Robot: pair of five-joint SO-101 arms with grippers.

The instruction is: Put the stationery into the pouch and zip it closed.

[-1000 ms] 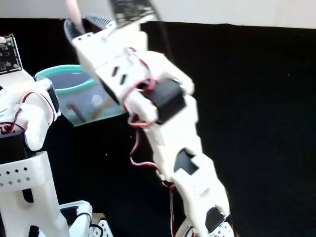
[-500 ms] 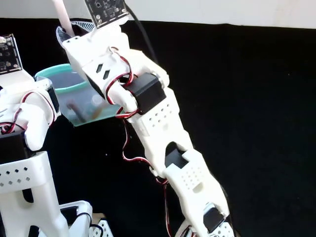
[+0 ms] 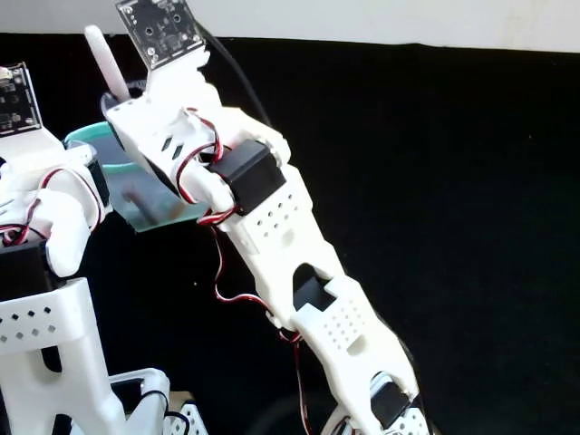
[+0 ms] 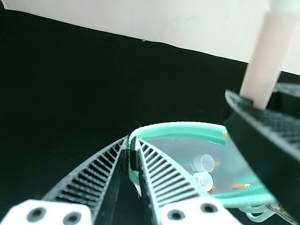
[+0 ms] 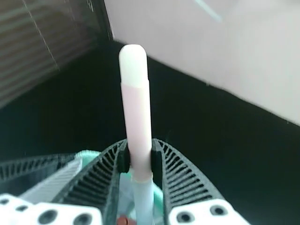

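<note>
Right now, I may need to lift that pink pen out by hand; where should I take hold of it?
Probably its free upper half, pinched from the sides just below the rounded cap: the pen stands nearly upright, and the right gripper clamps its lower part over the pouch.

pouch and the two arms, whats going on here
The left gripper is shut on the teal rim of the mesh pouch, holding its mouth open. The right gripper is shut on a pale pink pen, held upright with its lower end already inside that opening. A few small capped items already lie in the pouch, which is not yet zipped.
</note>
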